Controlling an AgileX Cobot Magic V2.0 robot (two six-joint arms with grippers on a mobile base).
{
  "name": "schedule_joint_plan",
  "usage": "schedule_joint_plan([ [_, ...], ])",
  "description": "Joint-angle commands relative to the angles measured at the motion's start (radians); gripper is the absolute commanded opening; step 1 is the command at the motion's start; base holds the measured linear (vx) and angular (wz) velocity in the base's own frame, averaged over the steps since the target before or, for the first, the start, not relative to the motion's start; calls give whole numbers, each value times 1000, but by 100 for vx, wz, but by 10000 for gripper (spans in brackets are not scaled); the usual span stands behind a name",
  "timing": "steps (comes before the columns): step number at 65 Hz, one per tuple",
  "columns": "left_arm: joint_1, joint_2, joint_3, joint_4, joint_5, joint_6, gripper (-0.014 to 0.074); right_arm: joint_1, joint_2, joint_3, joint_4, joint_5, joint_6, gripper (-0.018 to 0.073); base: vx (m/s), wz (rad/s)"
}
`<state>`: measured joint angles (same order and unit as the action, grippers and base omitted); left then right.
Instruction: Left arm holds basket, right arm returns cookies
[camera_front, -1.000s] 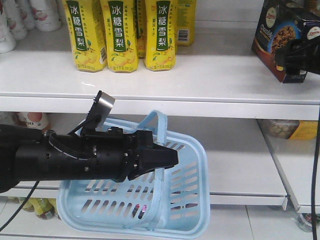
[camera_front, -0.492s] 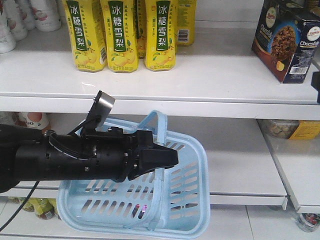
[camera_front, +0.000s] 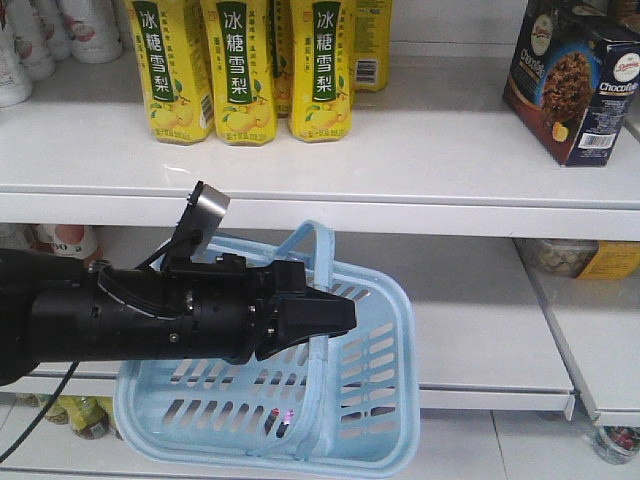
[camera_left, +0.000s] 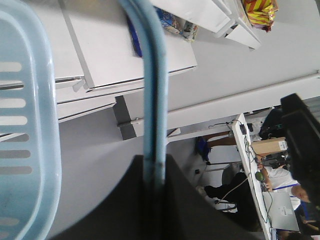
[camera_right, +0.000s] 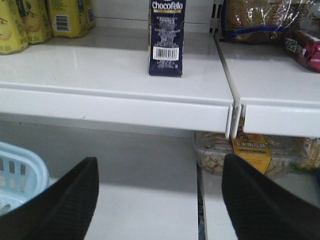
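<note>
The right tool (camera_right: 159, 197), fingers spread and empty, has backed off the cookies (camera_front: 578, 78), now upright on the shelf (camera_front: 420, 160), while the left tool (camera_front: 315, 320) pinches the basket (camera_front: 385, 400) handle

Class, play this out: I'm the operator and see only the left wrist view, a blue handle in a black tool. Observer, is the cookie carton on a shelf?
Observer: Yes. The cookies stand upright at the right end of the upper shelf.
Operator: Is the right tool holding them?
Observer: No. In the right wrist view the right tool is open, clear of the carton and lower than it.
Operator: How does my basket hang?
Observer: In the front view the basket hangs tilted from the left tool, below that shelf.
</note>
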<state>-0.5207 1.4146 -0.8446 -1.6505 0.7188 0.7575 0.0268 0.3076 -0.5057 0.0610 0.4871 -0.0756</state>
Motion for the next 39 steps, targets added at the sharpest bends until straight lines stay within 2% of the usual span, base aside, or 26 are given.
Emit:
schedule_joint_plan([
  [1,3,-34,-35,-68,-2,16,-3,-6,-92,69,-11,-76,-2,473,0,0],
  [10,3,-34,-35,-68,-2,16,-3,-6,-249,196,-11,-176,-2,473,0,0],
  [20,3,-34,-35,-68,-2,16,-3,-6,-304,305,-2,-270,6,473,0,0],
  [39,3,-34,-35,-68,-2,16,-3,-6,-301,341,-4,-338,6,470,0,0],
])
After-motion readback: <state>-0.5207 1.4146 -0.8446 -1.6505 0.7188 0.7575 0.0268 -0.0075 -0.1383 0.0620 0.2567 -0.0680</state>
